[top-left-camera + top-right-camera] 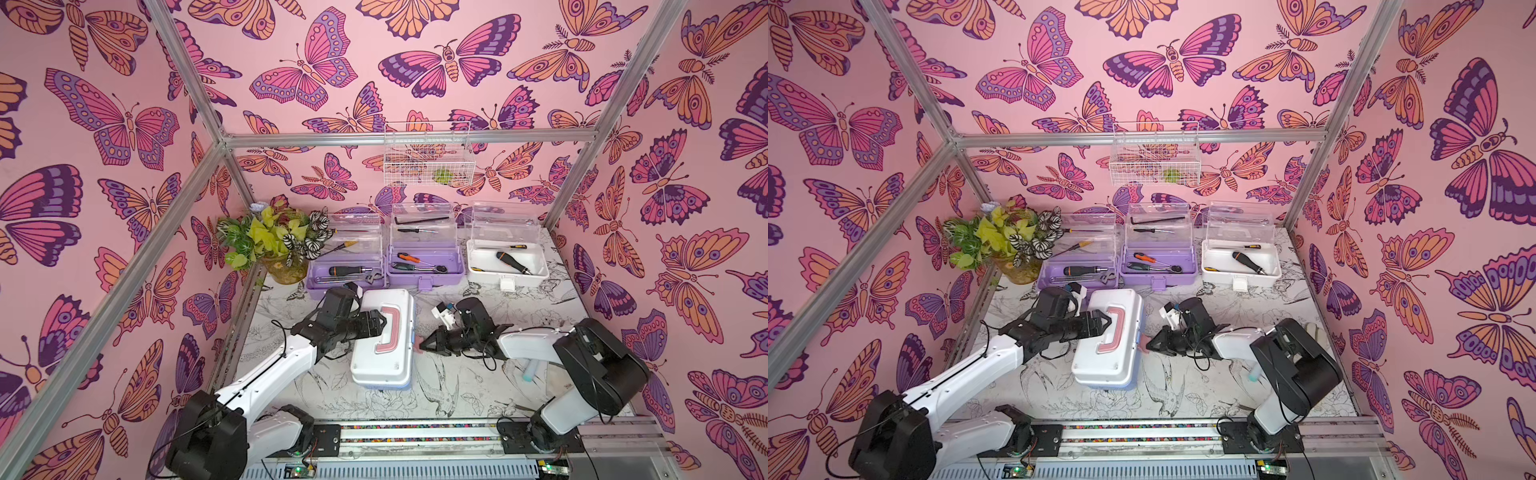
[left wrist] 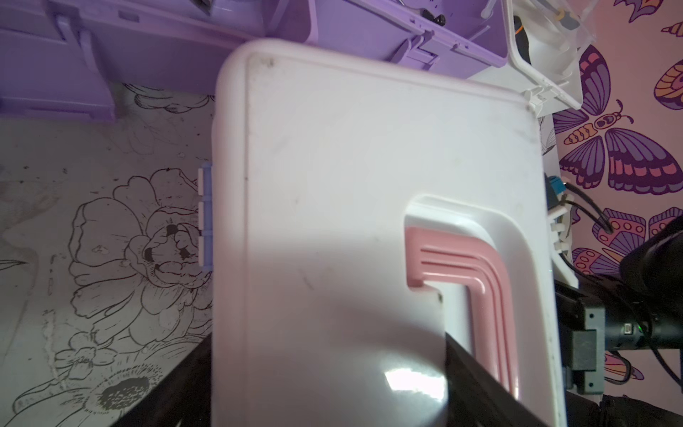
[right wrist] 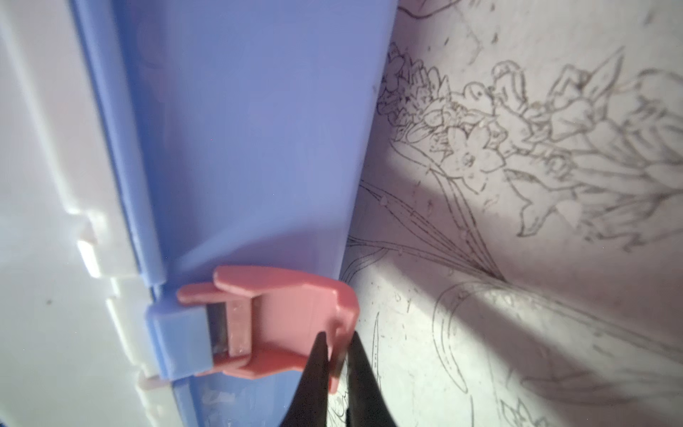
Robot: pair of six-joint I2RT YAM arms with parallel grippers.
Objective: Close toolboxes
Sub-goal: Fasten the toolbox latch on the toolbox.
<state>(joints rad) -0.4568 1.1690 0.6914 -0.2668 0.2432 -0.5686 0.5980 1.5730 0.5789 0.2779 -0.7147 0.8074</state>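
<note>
Pink latch, hanging unfastened, is pinched by right pincer; left pincer spread wide atop light-blue toolbox, centre of desk, lid down. Recommend: hold lid firm, swing latch upward over lid catch until seated.

A potted plant stands near a hanging wire basket.

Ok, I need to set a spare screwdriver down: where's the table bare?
Widest bare table lies between the light-blue toolbox, the right arm and the front rail. A smaller patch sits between white toolbox and right arm. Crowded: the back row from plant to white toolbox, and the middle, where left gripper and right gripper flank the light-blue toolbox.
</note>
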